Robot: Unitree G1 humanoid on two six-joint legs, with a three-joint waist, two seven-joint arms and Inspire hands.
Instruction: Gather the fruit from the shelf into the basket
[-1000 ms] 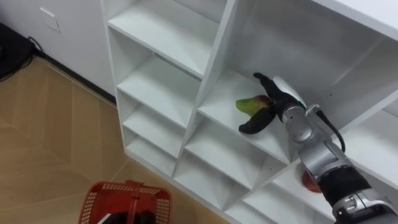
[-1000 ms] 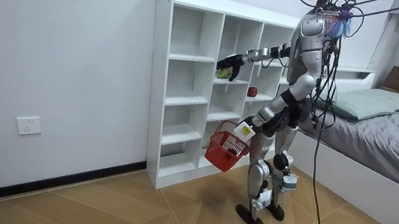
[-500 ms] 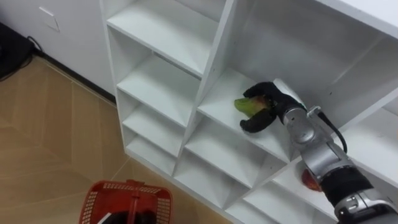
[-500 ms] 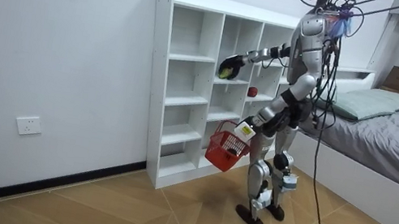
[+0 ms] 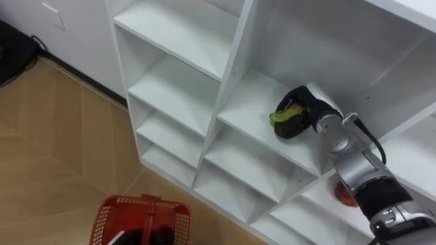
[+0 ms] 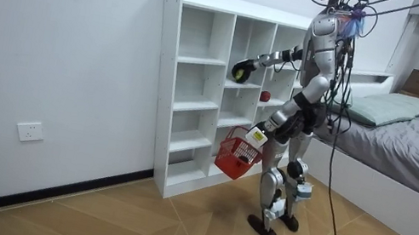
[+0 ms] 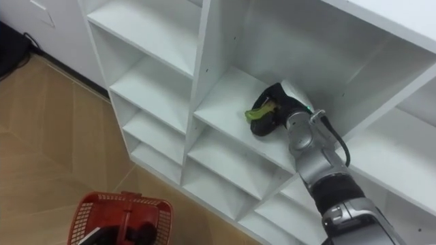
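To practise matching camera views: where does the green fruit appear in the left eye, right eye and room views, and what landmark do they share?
Left eye view: green fruit right of centre, upper half, held in the right hand.
Right eye view: the fruit just right of centre, upper half.
Room view: the fruit near centre, upper half.
Shared landmark: the red basket, below the fruit in every view.

Bright, even, diffuse room light. Closet (image 6: 197, 89) white fronts near clipping; soft grey shade under each shelf board, so light's from above. Floor (image 5: 48, 136) evenly lit. Green fruit (image 5: 285, 116) reads fine against black right hand (image 5: 310, 112) gripping it.
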